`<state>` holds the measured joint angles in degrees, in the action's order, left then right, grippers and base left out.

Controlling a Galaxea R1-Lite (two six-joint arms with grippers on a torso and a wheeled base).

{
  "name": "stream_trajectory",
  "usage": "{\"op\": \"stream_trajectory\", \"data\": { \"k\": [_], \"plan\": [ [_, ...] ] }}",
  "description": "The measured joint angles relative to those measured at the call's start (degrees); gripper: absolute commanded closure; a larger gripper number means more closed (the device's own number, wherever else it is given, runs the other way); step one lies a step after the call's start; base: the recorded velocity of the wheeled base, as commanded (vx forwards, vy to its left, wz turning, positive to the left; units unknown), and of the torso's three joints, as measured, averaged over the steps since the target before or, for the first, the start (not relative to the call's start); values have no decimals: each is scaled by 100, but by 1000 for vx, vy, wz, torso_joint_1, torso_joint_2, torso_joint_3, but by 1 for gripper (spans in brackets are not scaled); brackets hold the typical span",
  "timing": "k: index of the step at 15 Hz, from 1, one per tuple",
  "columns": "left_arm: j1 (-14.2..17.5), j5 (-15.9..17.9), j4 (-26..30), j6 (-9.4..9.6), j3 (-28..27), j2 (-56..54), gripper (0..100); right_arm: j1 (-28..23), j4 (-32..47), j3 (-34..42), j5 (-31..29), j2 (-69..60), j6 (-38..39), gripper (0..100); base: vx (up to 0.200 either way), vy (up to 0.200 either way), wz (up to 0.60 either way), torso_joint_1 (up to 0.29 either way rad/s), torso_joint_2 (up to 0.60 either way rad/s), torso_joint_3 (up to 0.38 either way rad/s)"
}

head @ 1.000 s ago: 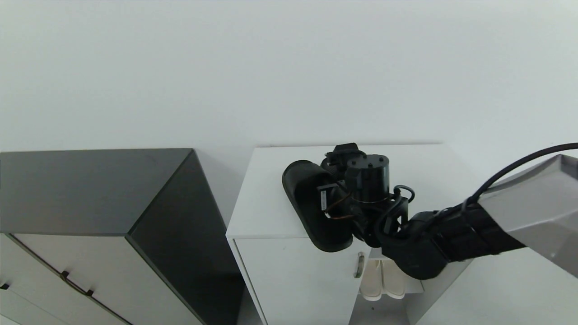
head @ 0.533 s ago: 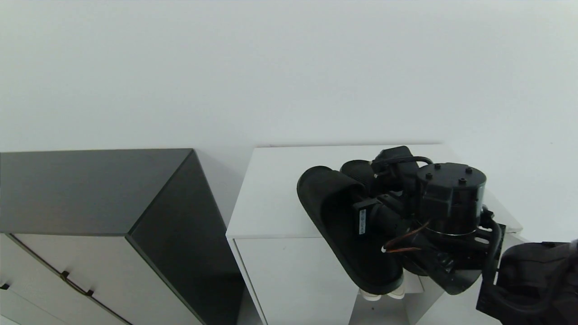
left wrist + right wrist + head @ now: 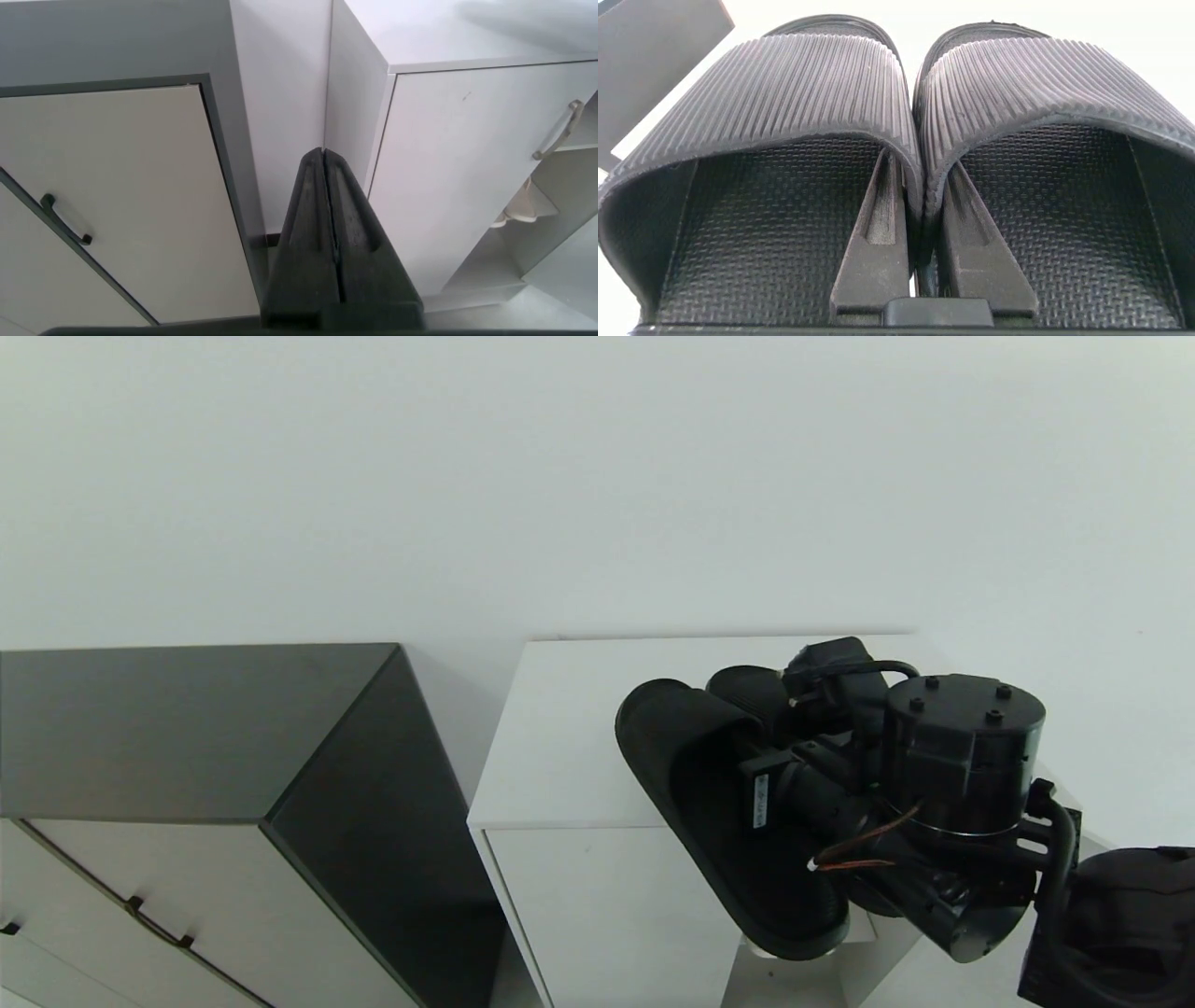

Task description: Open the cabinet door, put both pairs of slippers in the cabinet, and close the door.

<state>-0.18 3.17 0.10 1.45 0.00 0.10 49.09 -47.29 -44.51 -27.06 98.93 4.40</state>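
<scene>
Black slippers (image 3: 813, 93), two forming one pair, sit side by side in the right gripper (image 3: 918, 187), its jaws pinched on their touching inner walls. One white cabinet (image 3: 579, 747) stands beyond. Left gripper (image 3: 325, 224) has its jaws closed on nothing, with one pale pair (image 3: 519, 207) shelved ahead.

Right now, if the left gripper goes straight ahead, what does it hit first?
The left gripper likely meets the wall in the gap between the grey cabinet and white cabinet; depth unclear.

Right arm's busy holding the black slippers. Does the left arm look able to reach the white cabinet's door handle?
Probably yes: the left gripper, shut and empty, faces the white cabinet with nothing before the door handle.
</scene>
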Motion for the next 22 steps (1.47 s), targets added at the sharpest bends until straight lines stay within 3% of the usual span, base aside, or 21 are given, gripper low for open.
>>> {"op": "stream_trajectory", "data": {
  "k": [12,22],
  "plan": [
    [0,-5,-2,-4,0,0,100,2,-33,-4,-9,85,-2,100,-200,0,0,2,2,2],
    [2,-9,0,-9,0,0,100,0,-34,22,-2,112,13,100,0,0,0,0,0,0]
  ]
}}
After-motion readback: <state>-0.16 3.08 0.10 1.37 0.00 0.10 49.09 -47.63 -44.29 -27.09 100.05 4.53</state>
